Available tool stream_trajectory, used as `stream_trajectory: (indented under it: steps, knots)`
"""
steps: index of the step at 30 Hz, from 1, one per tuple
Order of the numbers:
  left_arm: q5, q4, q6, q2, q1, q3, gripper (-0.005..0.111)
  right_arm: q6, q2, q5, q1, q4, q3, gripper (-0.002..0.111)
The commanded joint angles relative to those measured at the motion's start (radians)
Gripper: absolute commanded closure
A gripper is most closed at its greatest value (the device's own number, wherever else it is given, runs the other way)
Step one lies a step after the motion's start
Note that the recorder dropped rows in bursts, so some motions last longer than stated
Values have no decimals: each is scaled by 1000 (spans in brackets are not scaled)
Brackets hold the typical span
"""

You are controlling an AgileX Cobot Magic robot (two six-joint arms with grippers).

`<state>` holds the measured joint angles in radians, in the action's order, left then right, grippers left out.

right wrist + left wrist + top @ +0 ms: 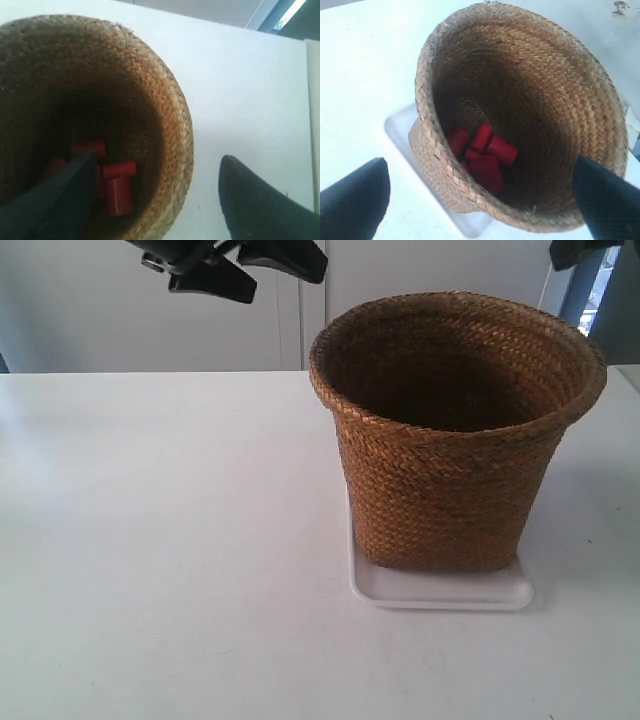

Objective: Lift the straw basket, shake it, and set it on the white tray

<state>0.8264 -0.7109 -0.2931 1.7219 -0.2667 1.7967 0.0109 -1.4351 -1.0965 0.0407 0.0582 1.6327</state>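
Observation:
The straw basket (450, 460) stands upright on the white tray (440, 592), whose rim shows in front of its base and at its left. Both grippers hang above it, apart from it. The arm at the exterior view's left has its gripper (240, 265) at the top edge, and only a black tip of the other arm's gripper (580, 250) shows at the top right. My left gripper (480, 165) is open, looking down into the basket (520, 115) and onto a tray corner (400, 130). My right gripper (159, 159) is open, its fingers either side of the basket rim (175, 130).
Several red cylinders (485, 155) lie on the basket's bottom, also seen from the right wrist (115, 185). The white table (150, 540) stretches to the left and in front of the tray. A pale wall (120, 320) rises behind the table.

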Motion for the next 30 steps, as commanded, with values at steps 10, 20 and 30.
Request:
stream_trajectory:
  steps: [10, 20, 30]
  knots:
    - [169, -36, -144, -209, 3, 9, 72, 39, 312, -90, -8, -38, -32, 99]
    - [179, -36, -201, -398, 3, -196, 107, 44, 724, 26, -8, -40, -365, 108]
    - [10, -29, -235, -746, 3, -566, 107, 5, 1119, -44, -8, -65, -726, 108]
